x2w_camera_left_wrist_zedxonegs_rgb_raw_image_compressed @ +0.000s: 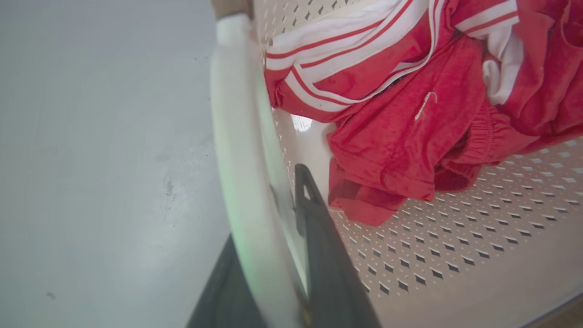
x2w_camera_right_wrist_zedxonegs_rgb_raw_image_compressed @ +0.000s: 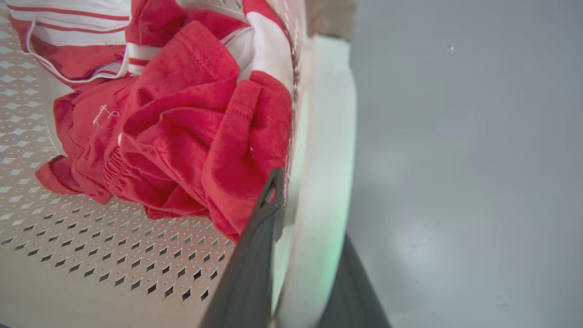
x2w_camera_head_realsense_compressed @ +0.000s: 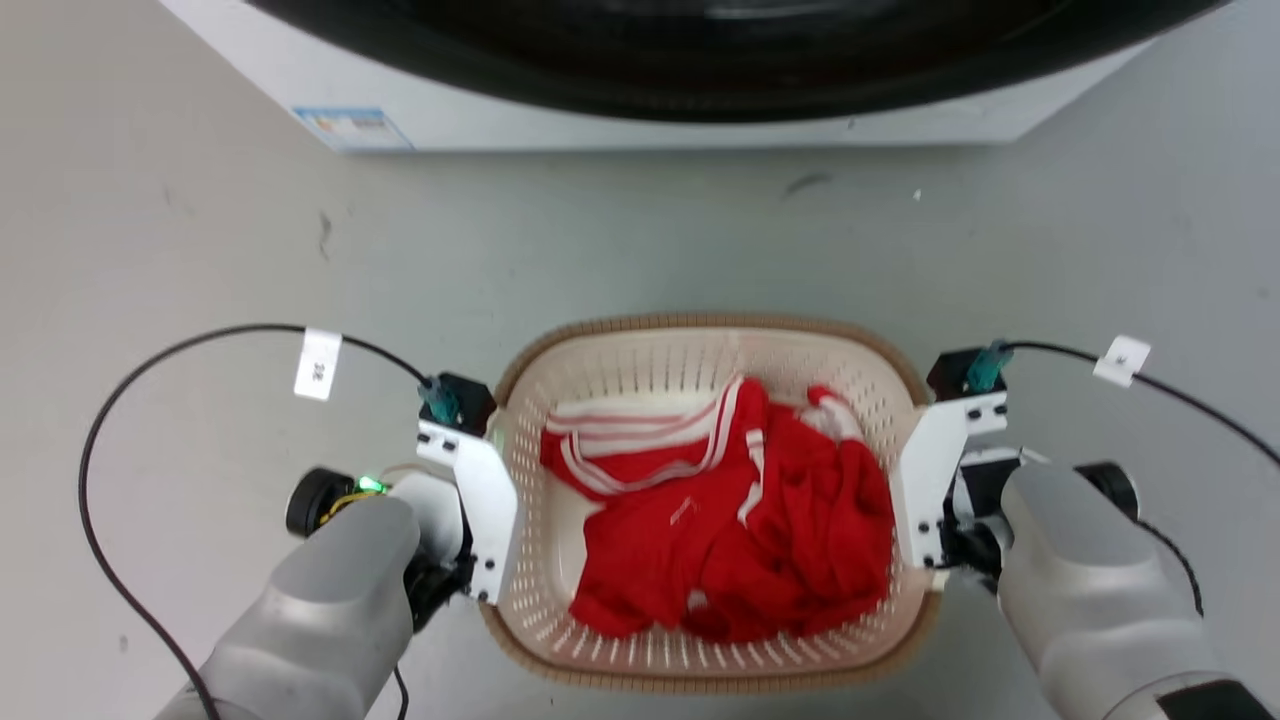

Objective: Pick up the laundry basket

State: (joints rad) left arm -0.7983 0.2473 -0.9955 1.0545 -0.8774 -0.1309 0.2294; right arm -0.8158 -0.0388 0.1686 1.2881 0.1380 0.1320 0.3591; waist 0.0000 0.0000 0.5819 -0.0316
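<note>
1. Grey forearms, L & R, rise from the bottom corners of the head view, one on each side of the basket.
2. L fingers: one dark finger is inside the basket wall, the other outside. The white L handle runs betw. them. They are closed on it, no gap seen.
3. R fingers: same, mirrored. The inner finger lies along the wall right beside the clothes, the outer one on the floor side. The R handle is clamped betw. them.
4. Basket pos.: over the grey floor, centred betw. both arms. Its far side faces the washer but is well apart from it. Can't tell whether the base touches the floor.
5. Inside: red clothes w/ white stripes, crumpled, covering most of the bottom. The perforated wall shows bare along the near edge.
6. Black cable loops out from the L wrist, w/ a white tag on it.
</note>
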